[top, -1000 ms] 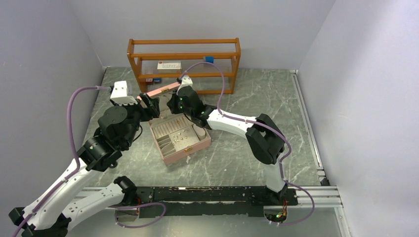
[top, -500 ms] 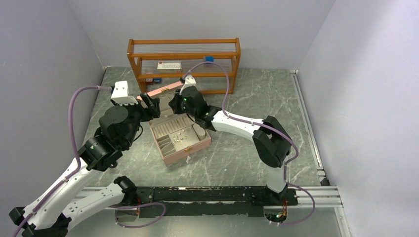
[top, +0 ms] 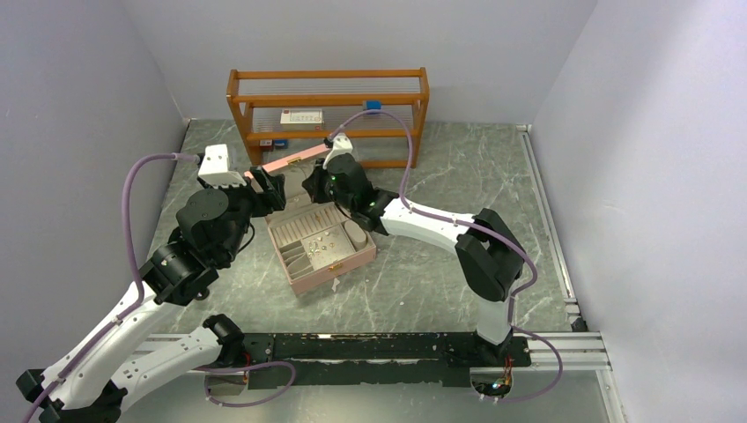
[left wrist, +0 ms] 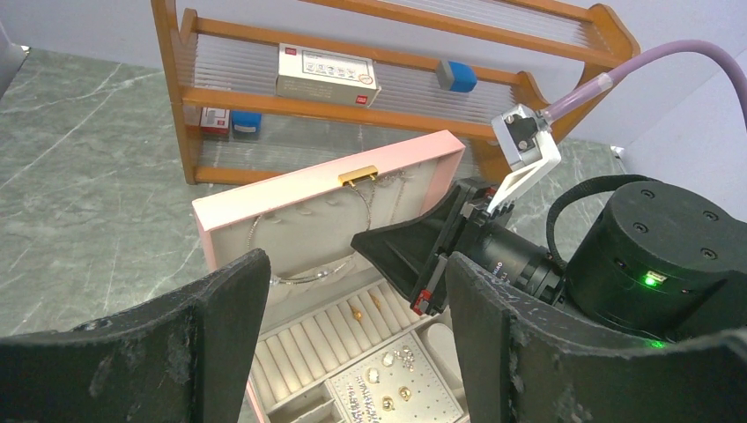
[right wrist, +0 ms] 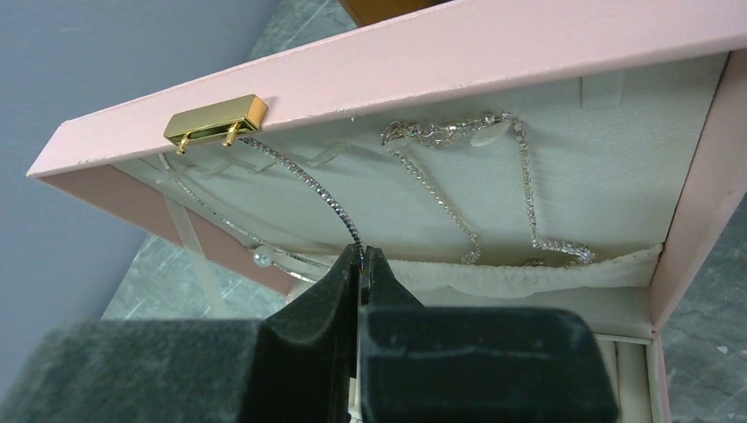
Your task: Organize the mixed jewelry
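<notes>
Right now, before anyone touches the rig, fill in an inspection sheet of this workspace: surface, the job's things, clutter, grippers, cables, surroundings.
Surface: green-grey marbled table, no spills seen.
Job's things: pink jewelry box open, lid raised; thin chain and crystal necklace hang inside the lid; earrings lie in the tray.
Clutter: wooden rack behind the box, holding a white carton and a blue block.
Grippers: right gripper shut on the thin chain; left gripper open, facing the lid, holding nothing.
Cables: left purple cable loops from the wrist; right purple cable arcs in front of the rack.
Surroundings: grey walls; metal rail along the table's right edge.
</notes>
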`<state>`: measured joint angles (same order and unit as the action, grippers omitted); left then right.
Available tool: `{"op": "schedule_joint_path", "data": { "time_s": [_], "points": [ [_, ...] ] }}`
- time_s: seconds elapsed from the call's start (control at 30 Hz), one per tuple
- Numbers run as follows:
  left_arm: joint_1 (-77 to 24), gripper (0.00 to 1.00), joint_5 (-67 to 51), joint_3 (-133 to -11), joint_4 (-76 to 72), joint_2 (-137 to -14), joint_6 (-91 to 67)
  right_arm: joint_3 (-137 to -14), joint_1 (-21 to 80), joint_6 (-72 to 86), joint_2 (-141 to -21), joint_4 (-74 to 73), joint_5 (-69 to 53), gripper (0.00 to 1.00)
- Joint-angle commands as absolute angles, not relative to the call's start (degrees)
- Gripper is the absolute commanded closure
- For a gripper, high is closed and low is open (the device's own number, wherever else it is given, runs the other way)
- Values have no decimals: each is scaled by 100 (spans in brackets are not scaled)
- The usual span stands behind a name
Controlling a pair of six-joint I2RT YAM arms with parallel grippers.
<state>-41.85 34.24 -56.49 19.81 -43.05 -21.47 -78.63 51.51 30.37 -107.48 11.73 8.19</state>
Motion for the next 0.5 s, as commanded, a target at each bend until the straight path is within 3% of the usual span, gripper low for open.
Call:
{"op": "schedule_joint_path", "data": {
  "time_s": [0.0,0.47],
  "points": [
    [-4205,23,3366,-5634,2004,-4298,-2189,-8017,5172,3124,-10686,1089,959,100],
    [-4209,23,3365,-5643,2026,-4298,-2171,-8371,5168,3347,-11071,528,949,91]
  ]
}}
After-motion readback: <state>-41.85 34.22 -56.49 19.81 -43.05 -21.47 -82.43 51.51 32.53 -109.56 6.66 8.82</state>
